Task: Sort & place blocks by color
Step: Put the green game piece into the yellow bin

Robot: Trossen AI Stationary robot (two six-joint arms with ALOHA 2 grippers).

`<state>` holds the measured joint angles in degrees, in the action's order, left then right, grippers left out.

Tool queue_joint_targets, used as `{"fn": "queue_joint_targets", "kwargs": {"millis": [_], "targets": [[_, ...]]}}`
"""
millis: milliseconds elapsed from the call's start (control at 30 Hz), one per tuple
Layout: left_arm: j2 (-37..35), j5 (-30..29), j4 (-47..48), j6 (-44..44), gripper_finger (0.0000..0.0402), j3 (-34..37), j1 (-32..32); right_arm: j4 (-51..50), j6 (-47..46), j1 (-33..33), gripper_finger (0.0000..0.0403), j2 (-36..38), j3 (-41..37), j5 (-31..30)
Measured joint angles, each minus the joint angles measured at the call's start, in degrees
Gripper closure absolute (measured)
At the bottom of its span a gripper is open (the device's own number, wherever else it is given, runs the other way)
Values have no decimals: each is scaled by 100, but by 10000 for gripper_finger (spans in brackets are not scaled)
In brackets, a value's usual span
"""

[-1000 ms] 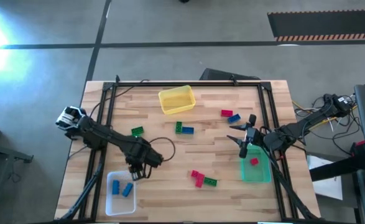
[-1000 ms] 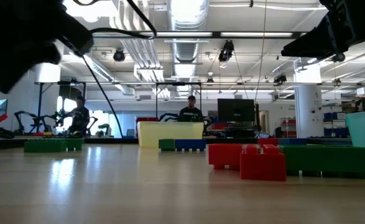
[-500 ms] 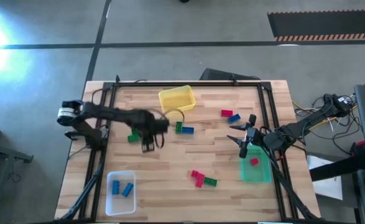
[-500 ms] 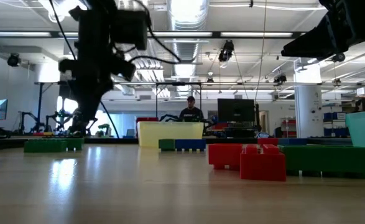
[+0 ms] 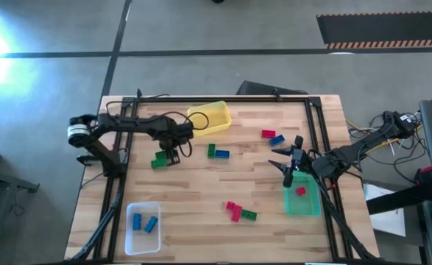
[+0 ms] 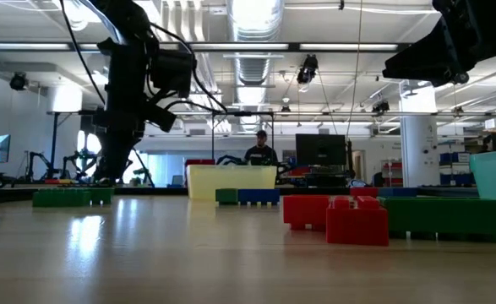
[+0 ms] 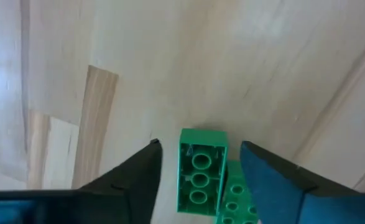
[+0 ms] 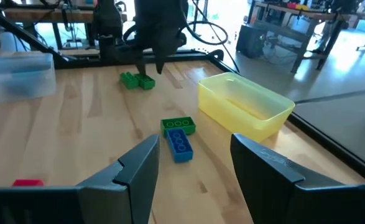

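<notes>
A pair of green blocks (image 5: 160, 160) lies flat on the wood at the table's left; in the left wrist view one of these green blocks (image 7: 201, 171) shows between my fingers. My left gripper (image 5: 168, 151) (image 7: 199, 146) hangs open just above it, pointing down, one finger on either side, apart from it. A green and a blue block (image 5: 217, 152) lie mid-table, a red and a blue block (image 5: 272, 137) farther right, and red and green blocks (image 5: 238, 212) near the front. My right gripper (image 5: 288, 163) waits open above the green bin (image 5: 302, 202).
A yellow bin (image 5: 210, 118) stands at the far edge, close to my left arm. A clear bin (image 5: 142, 227) with two blue blocks sits at the near left. The green bin holds one red block (image 5: 301, 191). A black frame runs along the table's sides.
My left gripper has swung from beside the clear bin toward the table's far edge and come down a little over the green blocks.
</notes>
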<state>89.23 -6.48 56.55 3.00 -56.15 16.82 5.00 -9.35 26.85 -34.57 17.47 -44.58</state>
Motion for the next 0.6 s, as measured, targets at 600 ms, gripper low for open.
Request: {"fn": "queue_joint_targets", "kwargs": {"millis": [600], "targets": [[42, -203, -1060, -238, 126, 887, 0, 37, -371, 0, 213, -2, 0, -2]]}}
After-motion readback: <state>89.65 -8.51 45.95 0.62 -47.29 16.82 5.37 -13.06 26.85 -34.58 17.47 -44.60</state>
